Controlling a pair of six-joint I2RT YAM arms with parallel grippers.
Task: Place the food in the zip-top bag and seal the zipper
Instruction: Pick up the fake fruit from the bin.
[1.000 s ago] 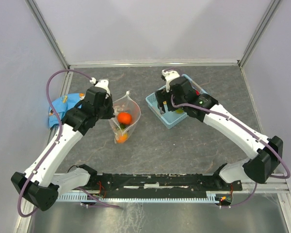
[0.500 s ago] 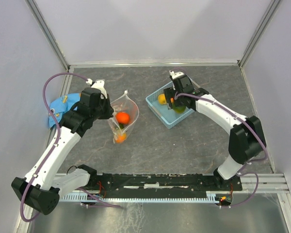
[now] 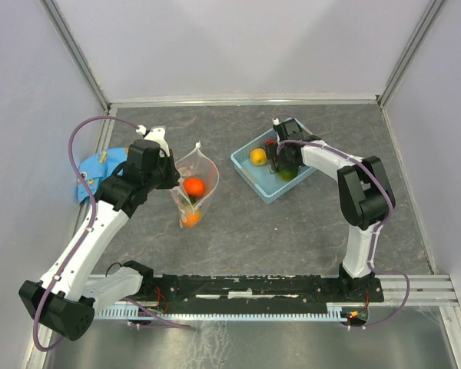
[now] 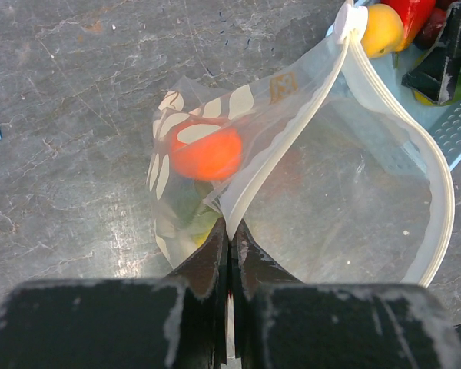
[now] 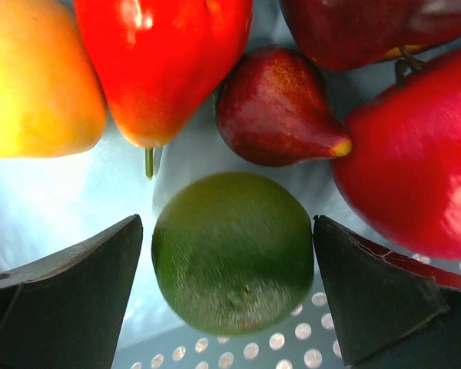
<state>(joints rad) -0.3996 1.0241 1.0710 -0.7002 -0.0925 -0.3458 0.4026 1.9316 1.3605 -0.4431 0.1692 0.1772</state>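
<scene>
Bench (image 3: 292, 231): dark grey and stone-patterned; pale walls are seen on three sides.
Blue basket (image 3: 250, 178): set on the bench.
Zip-top bag (image 3: 206, 171): laid left of the basket, apart from it, mouth open; an orange fruit (image 3: 195, 187) is seen inside.
Left claw (image 4: 229, 232): pinched narrow on the bag's edge at the zipper (image 4: 403, 104).
Right claw (image 5: 229, 231): spread wide inside the basket, with a green lime (image 5: 232, 254) between its fingers.
Cut off: red fruits (image 5: 415, 169) and a yellow fruit (image 5: 34, 84) are cropped in the right wrist view.
Hard to make out: the items under the orange fruit.
</scene>
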